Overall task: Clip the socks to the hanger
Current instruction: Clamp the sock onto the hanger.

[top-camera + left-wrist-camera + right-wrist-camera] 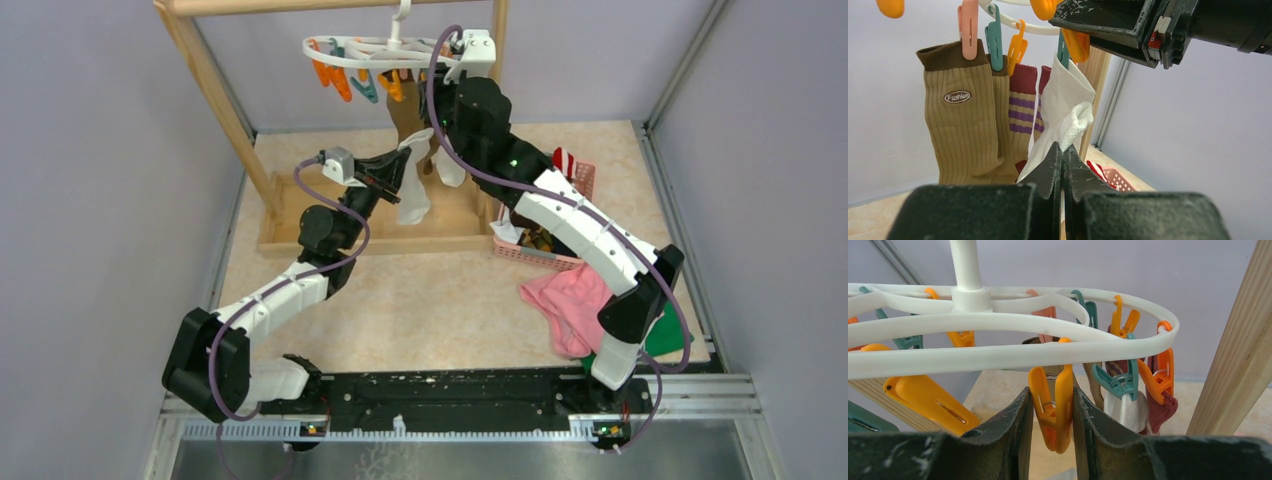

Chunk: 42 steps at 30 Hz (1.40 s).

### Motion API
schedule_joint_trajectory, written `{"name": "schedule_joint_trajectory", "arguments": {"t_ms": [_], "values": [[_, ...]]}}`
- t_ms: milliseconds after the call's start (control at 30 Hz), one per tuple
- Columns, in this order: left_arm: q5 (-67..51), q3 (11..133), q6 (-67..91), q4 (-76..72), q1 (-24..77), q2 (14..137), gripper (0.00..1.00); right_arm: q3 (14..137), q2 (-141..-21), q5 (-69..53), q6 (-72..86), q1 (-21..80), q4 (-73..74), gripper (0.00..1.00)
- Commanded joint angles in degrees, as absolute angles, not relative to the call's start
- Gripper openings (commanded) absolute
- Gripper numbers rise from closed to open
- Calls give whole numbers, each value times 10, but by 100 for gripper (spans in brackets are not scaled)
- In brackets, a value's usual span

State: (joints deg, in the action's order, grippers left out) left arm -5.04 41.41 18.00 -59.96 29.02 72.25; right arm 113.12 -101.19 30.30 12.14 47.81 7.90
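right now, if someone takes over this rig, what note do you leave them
Left gripper: shut on the white sock, below the hanger.
Right gripper: shut on an orange clip.
Done: olive sock and striped sock hang clipped; a teal clip sits at the white sock's top.
Left: finish the white sock, then likely the socks in the basket.

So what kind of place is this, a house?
Probably not: it looks like a robot test booth set up for laundry. Plain grey walls box in a table, two robot arms are bolted at its edge, and a clip hanger hangs from a wooden rack.
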Motion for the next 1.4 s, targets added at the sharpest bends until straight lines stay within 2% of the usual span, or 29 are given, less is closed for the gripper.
{"name": "schedule_joint_trajectory", "arguments": {"t_ms": [0, 100, 467, 533, 667, 700, 1367], "values": [[-43, 421, 176, -635, 293, 717, 0, 1135, -989, 319, 119, 473, 63, 31], [-39, 418, 180, -635, 292, 716, 0, 1142, -998, 320, 113, 471, 60, 35], [-31, 409, 183, -637, 293, 711, 0, 1151, -1015, 321, 100, 467, 46, 33], [-31, 409, 184, -637, 292, 711, 0, 1151, -1015, 321, 98, 467, 45, 27], [-31, 411, 184, -638, 293, 712, 0, 1151, -1017, 314, 92, 467, 44, 2], [-31, 412, 184, -637, 293, 713, 0, 1151, -1016, 313, 92, 466, 44, 0], [-34, 481, 178, -637, 305, 765, 0, 1132, -1008, 305, 95, 467, 30, 0]]}}
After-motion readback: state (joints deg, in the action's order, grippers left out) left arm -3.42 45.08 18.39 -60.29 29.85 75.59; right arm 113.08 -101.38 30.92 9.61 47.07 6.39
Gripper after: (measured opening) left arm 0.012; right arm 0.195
